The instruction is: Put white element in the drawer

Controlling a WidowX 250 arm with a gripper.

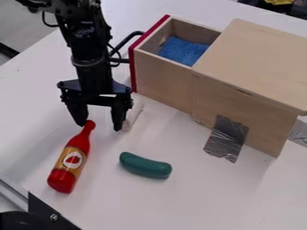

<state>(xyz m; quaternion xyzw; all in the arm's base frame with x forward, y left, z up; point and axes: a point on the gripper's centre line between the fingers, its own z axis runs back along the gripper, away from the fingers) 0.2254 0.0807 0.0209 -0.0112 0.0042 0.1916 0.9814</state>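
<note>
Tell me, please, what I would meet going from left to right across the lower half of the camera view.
Red bottle, green pickle-shaped toy, silver tape strip, another silver tape piece at the right edge.

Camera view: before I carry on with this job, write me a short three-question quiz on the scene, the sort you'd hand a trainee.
1. True or false: the two fingers of the tool stand apart.
2. Which of these lies in the drawer?
A) the green cucumber
B) the blue piece
C) the red bottle
3. Fill the gap with "inside" or "outside": the white element lies ____ the drawer.

Key: 1 true; 2 B; 3 outside
</note>
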